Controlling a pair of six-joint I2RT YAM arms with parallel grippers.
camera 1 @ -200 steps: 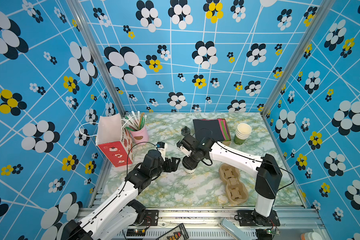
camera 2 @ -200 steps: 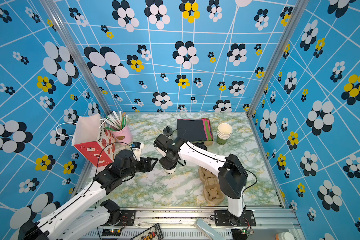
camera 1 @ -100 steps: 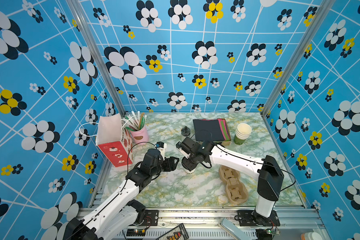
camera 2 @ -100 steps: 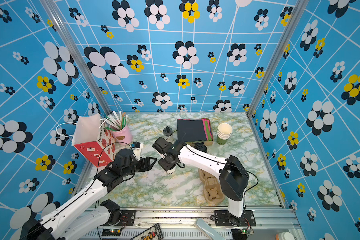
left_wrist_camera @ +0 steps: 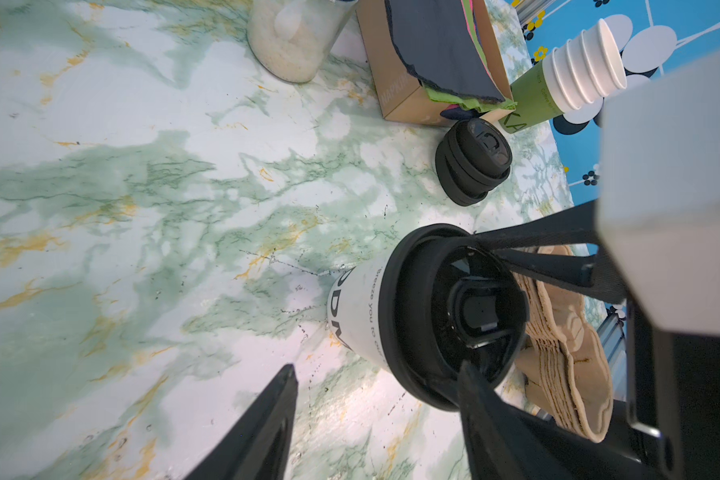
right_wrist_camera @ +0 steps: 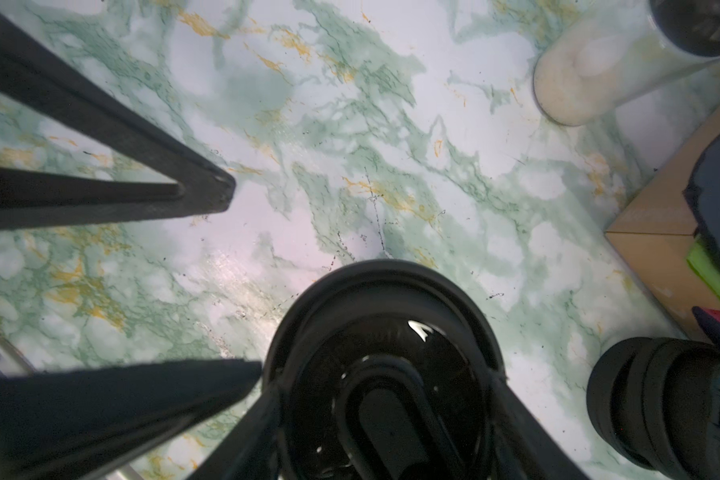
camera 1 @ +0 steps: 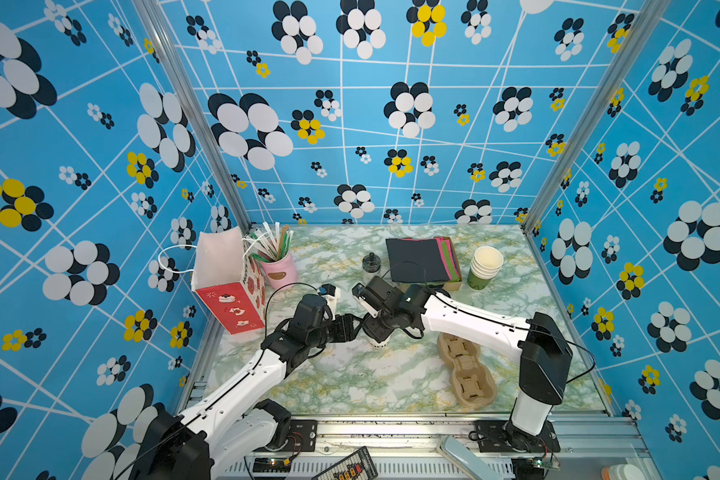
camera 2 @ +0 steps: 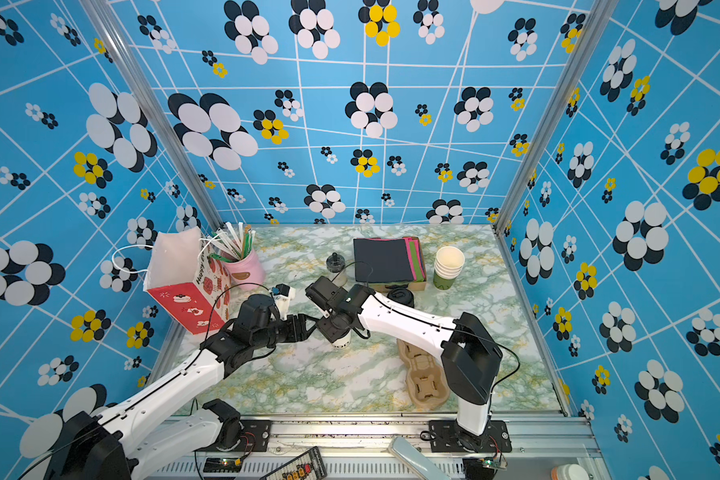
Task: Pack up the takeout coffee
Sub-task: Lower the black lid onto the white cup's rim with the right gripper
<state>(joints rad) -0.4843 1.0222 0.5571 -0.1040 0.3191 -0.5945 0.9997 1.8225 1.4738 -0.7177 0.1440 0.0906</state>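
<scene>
Table (camera 1: 350, 386): green marble, flowered walls (camera 1: 391, 124) around.
Coffee (left_wrist_camera: 358, 311): upright, near the carrier (camera 1: 466, 370).
Right gripper (right_wrist_camera: 385, 376): clasps the lid (left_wrist_camera: 454, 316) rim from above.
Left gripper (left_wrist_camera: 377, 365): half open, one finger touching the lid, holding nothing.
Handling: likely light, crushable paper; grip gently below the lid.

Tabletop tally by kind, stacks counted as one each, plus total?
Lidded cup: 1
Cup stack: 1
Lid stack: 1
Carrier stack: 1
Napkin box: 1
Shaker: 1
Straw jar: 1
Gift bag: 1
Total: 8
</scene>
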